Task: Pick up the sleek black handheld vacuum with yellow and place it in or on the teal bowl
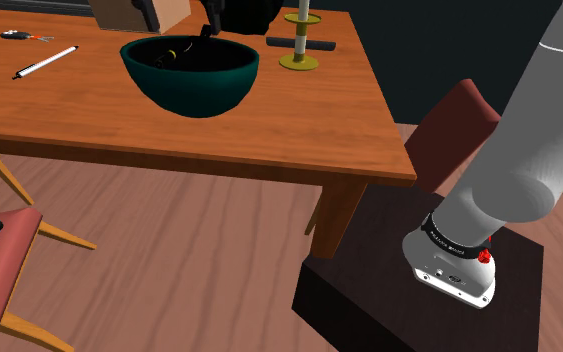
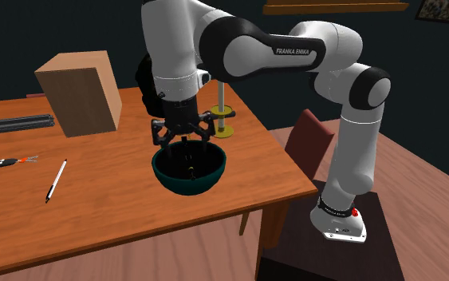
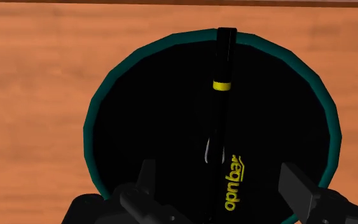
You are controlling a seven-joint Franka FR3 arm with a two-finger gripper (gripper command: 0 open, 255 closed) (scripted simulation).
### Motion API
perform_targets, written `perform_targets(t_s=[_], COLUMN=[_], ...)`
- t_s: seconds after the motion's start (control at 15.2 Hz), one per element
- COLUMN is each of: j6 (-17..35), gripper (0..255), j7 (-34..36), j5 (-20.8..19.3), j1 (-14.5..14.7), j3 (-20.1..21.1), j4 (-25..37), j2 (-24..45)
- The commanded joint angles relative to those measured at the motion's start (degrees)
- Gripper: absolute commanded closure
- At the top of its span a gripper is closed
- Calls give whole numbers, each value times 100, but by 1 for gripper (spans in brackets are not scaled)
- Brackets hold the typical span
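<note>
The teal bowl (image 1: 191, 88) stands on the wooden table (image 1: 269, 135). The black handheld vacuum (image 3: 220, 121) with a yellow band lies inside it, its slim end leaning on the rim. The gripper (image 2: 185, 147) hangs above with jaws apart, touching nothing. Farther back stands a brown box (image 2: 79, 92).

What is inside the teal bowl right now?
The black handheld vacuum with a yellow band lies inside the teal bowl, its slim end resting against the rim. The open tool hangs above, not touching it. The bowl's dark interior hides how its lower end sits.
</note>
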Motion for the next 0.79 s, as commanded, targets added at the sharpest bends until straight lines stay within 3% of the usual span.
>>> perform_targets(t_s=[0.0, 0.26, 0.73], j6=[0, -1115, -1115], gripper=[0, 0, 0], j7=[0, 192, 189], j5=[0, -552, -548], j1=[0, 556, 564], j3=[0, 83, 70], j4=[0, 1694, 1694], j2=[0, 734, 732])
